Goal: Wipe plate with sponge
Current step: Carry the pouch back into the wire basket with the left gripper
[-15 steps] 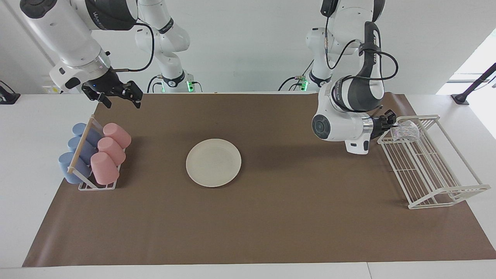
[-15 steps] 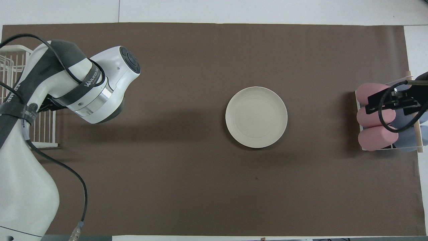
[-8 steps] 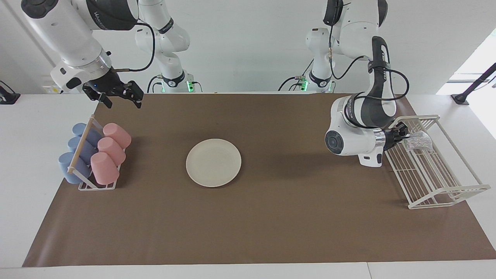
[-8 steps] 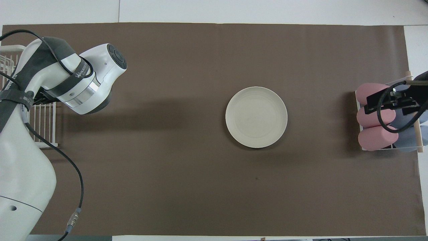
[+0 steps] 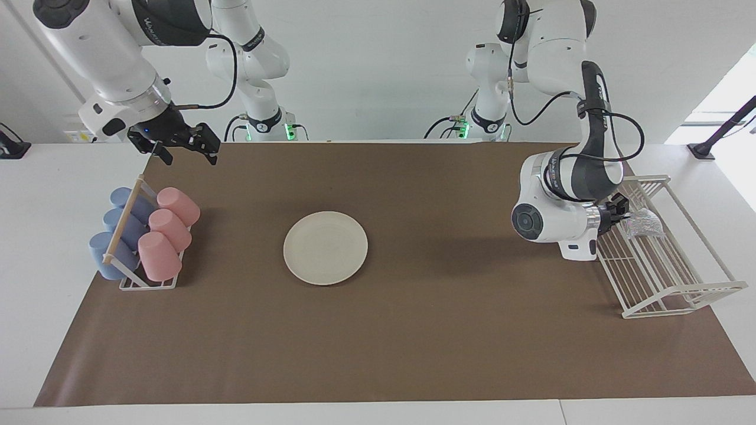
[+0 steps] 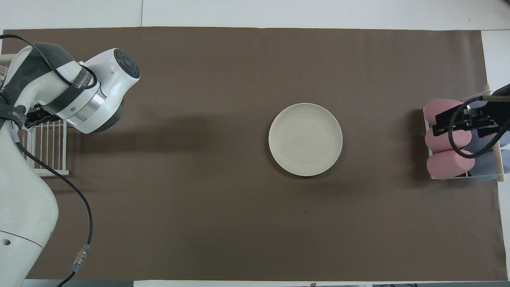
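The cream-white plate [image 5: 325, 248] lies flat on the brown mat in the middle of the table, and it also shows in the overhead view [image 6: 305, 139]. My left gripper [image 5: 626, 217] is shut on the silvery mesh sponge [image 5: 645, 224] and holds it low over the white wire rack [image 5: 661, 277], well away from the plate. In the overhead view the left arm hides the sponge. My right gripper [image 5: 183, 144] is open and empty, waiting in the air over the cup holder [image 5: 142, 233].
The wire rack [image 6: 48, 159] stands at the left arm's end of the table. The holder with pink and blue cups [image 6: 450, 139] stands at the right arm's end. Brown mat [image 5: 413, 330] surrounds the plate.
My left gripper has carried the sponge down and farther along over the wire rack, away from the plate. The right arm has hardly moved.
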`<state>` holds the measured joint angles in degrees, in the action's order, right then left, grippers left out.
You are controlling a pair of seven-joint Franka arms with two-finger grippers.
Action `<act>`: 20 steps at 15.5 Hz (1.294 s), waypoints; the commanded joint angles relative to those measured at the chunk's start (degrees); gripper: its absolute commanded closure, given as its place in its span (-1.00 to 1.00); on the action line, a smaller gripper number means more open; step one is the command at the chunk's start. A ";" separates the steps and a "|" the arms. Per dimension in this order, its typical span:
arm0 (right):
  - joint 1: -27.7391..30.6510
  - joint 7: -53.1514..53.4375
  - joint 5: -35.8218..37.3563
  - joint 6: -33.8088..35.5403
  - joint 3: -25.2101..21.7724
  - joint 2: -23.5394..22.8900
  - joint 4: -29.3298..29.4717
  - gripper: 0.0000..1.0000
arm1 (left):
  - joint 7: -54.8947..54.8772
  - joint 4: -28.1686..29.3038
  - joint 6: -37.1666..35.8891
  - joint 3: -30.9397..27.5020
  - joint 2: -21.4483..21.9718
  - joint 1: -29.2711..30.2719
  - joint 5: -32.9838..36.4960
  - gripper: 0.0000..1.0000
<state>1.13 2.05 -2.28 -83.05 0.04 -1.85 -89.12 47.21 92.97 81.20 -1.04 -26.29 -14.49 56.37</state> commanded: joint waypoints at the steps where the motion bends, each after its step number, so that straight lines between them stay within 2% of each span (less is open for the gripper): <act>1: 0.37 0.77 -0.97 -0.35 0.31 0.98 -1.32 -1.00 | 0.25 -1.13 0.19 0.07 -0.52 0.17 -1.08 1.00; 2: 0.37 0.77 -0.97 -0.35 0.31 0.98 -1.32 -1.00 | 0.16 -1.04 0.10 0.07 -0.52 0.17 -1.08 1.00; 3: 0.37 0.77 -0.97 -0.35 0.31 0.98 -1.32 -1.00 | 0.08 -1.04 0.10 0.07 -0.52 0.17 -1.08 0.80; 4: 0.37 0.85 -0.97 -0.35 0.31 0.98 -1.32 -1.00 | 0.16 -1.04 0.10 0.07 -0.52 0.17 -1.08 0.48; 5: 0.37 0.85 -0.97 -0.35 0.31 0.98 -1.32 -1.00 | 0.42 -1.04 0.10 0.07 -0.52 0.17 -1.08 -0.15; 6: 0.37 1.03 -0.97 -0.35 0.31 0.98 -1.32 -1.00 | 0.51 -1.04 0.19 0.07 -0.52 0.17 -1.08 -0.99; 15: 0.28 1.73 -0.97 -0.44 0.31 0.98 -1.41 -1.00 | 0.43 -1.04 0.36 0.16 0.36 0.17 -1.26 -1.00; 17: 0.28 1.82 -0.97 -0.44 0.31 0.98 -1.41 -1.00 | 0.43 -1.30 1.32 0.07 1.49 0.34 -3.79 -1.00; 20: 0.28 1.82 -0.97 -0.44 0.31 0.98 -1.41 -1.00 | -0.62 -1.39 6.15 0.07 6.40 2.45 -11.51 -1.00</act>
<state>1.12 2.77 -2.28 -83.05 0.05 -1.85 -89.22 47.34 91.19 83.81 -1.17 -24.57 -14.18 50.04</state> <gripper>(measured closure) 0.000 0.000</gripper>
